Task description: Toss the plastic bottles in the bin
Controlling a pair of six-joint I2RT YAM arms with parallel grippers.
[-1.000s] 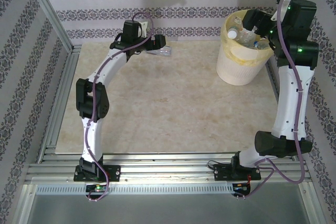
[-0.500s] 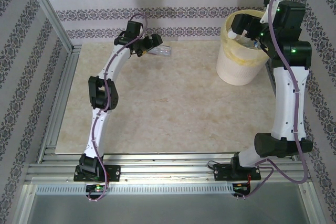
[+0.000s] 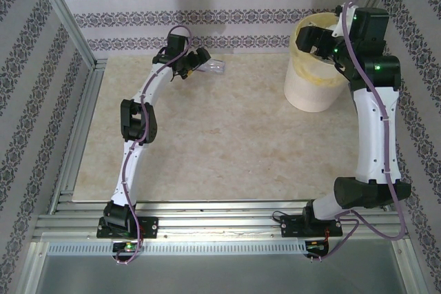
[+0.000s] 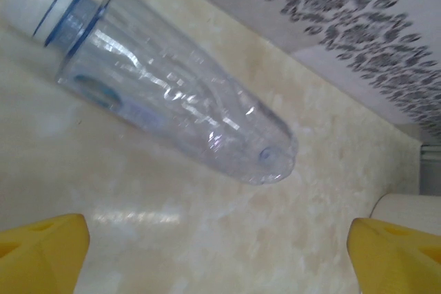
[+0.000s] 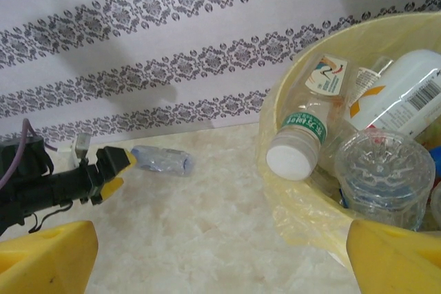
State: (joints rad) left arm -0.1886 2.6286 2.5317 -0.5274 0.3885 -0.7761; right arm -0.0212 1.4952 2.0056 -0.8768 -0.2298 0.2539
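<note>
The left hand (image 3: pixel 202 59) has shifted slightly, fingers spread, the clear bottle (image 4: pixel 172 94) lying just beyond them.

Left arm straightened, left gripper (image 3: pixel 201 58) swung toward clear bottle (image 3: pixel 216 67); right gripper (image 3: pixel 309 39) shifted left across bin (image 3: pixel 310 91).

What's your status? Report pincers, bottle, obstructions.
Left pincer open, bottle lying just ahead, ungripped. Right pincer open, empty, by bin. Nothing blocking the bottle.
</note>
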